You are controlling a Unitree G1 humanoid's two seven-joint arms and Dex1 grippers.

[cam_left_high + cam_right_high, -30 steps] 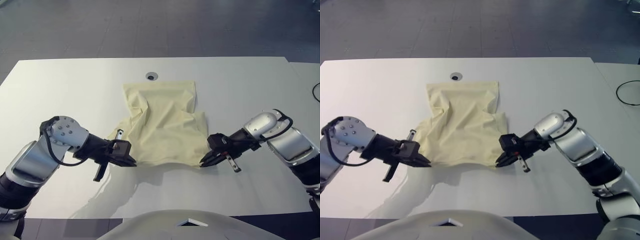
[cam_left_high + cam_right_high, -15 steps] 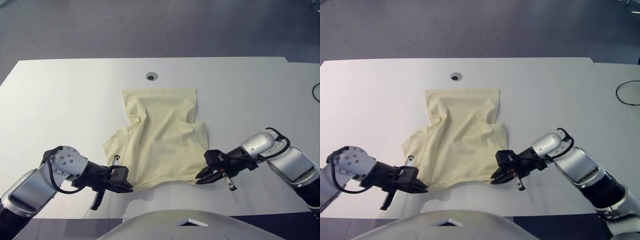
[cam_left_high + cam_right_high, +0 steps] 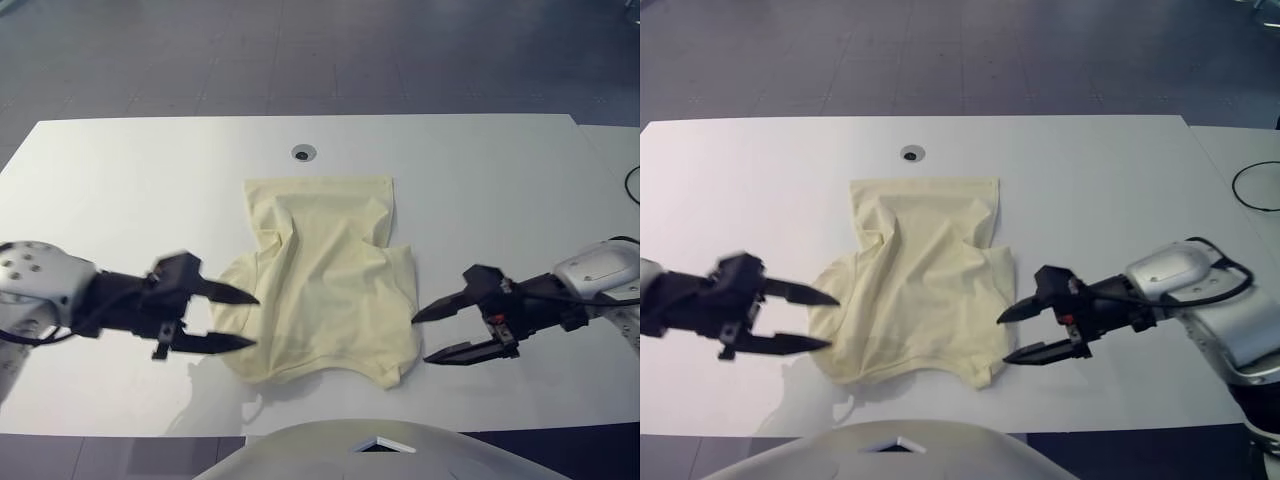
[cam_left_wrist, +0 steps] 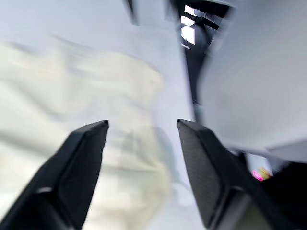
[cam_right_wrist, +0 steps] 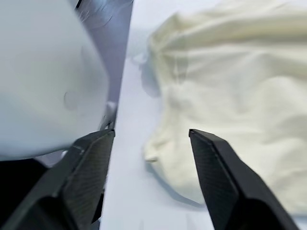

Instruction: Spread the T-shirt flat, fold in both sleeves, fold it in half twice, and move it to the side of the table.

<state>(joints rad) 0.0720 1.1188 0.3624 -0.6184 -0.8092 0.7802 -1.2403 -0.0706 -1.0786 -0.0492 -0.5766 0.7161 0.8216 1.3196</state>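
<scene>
A pale yellow T-shirt [image 3: 325, 275] lies crumpled on the white table [image 3: 120, 190], its far hem flat and its near part bunched in folds. My left gripper [image 3: 248, 320] hovers just left of the shirt's near left edge, open and holding nothing. On the other side my right gripper [image 3: 423, 336] is open beside the near right corner, also holding nothing. The left wrist view has its fingers [image 4: 81, 158] apart over the cloth [image 4: 57, 96]. Through the right wrist view the fingers [image 5: 91, 167] frame the shirt's edge [image 5: 225, 110].
A small round grommet hole [image 3: 302, 152] sits in the table just beyond the shirt. A black cable [image 3: 1255, 185] loops at the far right. Bare tabletop extends to both sides of the shirt; the near edge lies nearer to me than both grippers.
Both grippers have let go of the shirt's near corners, opened, and drawn outward and up. The near edge has dropped onto the table.
</scene>
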